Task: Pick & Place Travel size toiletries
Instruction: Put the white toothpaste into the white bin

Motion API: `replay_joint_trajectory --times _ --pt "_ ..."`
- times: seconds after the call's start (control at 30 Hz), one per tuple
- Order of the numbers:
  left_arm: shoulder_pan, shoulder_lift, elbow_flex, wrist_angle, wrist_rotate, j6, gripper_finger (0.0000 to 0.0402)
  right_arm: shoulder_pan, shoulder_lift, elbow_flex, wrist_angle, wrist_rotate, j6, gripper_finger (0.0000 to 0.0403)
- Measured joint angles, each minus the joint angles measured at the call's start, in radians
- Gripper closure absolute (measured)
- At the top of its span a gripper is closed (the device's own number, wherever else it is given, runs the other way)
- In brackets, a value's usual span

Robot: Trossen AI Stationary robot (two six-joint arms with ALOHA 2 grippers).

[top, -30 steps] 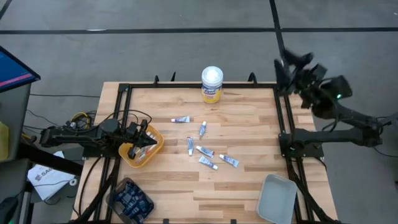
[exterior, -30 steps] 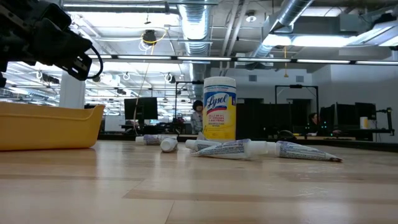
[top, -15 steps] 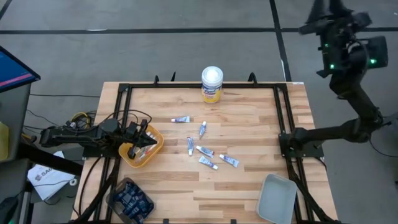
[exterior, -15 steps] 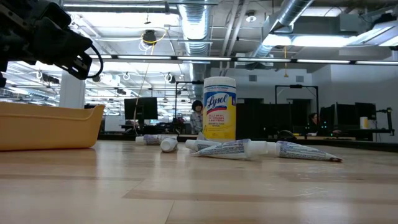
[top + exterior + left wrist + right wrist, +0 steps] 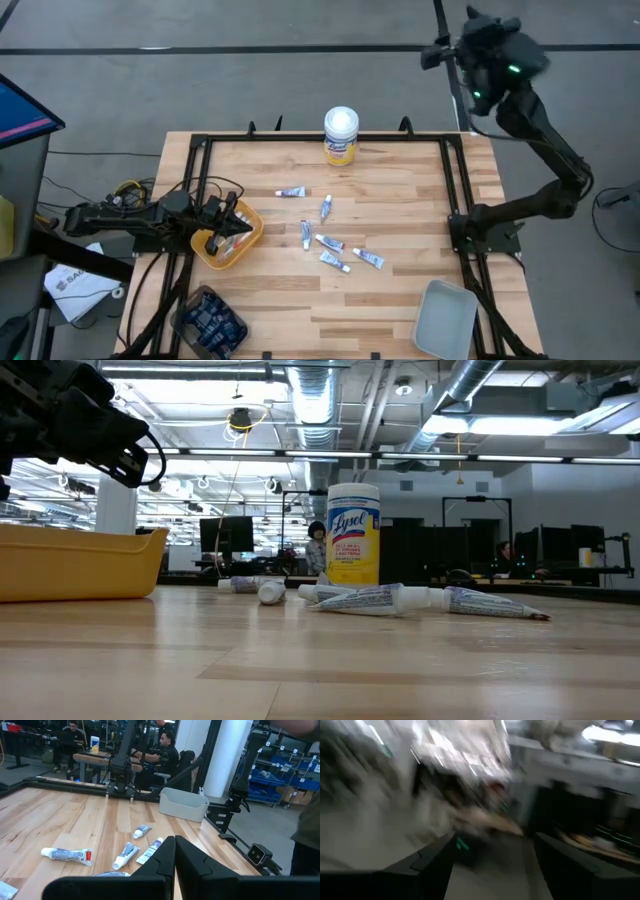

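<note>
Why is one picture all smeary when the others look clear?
Right wrist view: streaked with motion blur, only two dark fingers recognisable. Left wrist view: crisp, small white tubes sharp on the wooden table. Low view: tall yellow canister sharp, ceiling lights glaring.

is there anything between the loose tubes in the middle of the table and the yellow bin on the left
Nothing visible. In the high view the wood between the tubes and the yellow bin is bare. The left gripper sits over the bin itself; the yellow canister stands off toward the far edge.
</note>
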Motion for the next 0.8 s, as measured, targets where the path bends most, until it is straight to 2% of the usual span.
replay_joint_trajectory --times 0.03,0.1,0.2,0.3,0.43,0.57,0.7,0.8 --pt "0.000 0.000 0.000 0.000 0.000 0.000 0.0400 -0.022 0.012 0.000 -0.067 0.022 0.028 0.0144" --pt "0.000 0.000 0.000 0.000 0.000 0.000 0.0400 -0.053 0.034 0.000 -0.244 -0.001 0.195 0.0144" --pt "0.000 0.000 0.000 0.001 0.000 0.000 0.0400 -0.040 0.067 0.000 -0.498 -0.225 0.502 0.0144" --pt "0.000 0.000 0.000 0.002 0.000 0.000 0.0400 -0.006 0.130 0.001 -0.717 -0.434 0.574 0.0144" --pt "0.000 0.000 0.000 0.002 0.001 0.000 0.0400 0.105 0.239 -0.001 -0.984 -0.477 0.648 0.0144" --pt "0.000 0.000 0.000 0.003 0.001 0.000 0.0400 0.224 0.354 -0.028 -1.066 -0.478 0.692 0.0144" --pt "0.000 0.000 0.000 0.004 0.001 0.000 0.0400 0.327 0.458 -0.044 -1.006 -0.478 0.734 0.0144" --pt "0.000 0.000 0.000 0.005 0.001 0.000 0.0400 0.373 0.540 -0.045 -0.953 -0.485 0.829 0.0144"
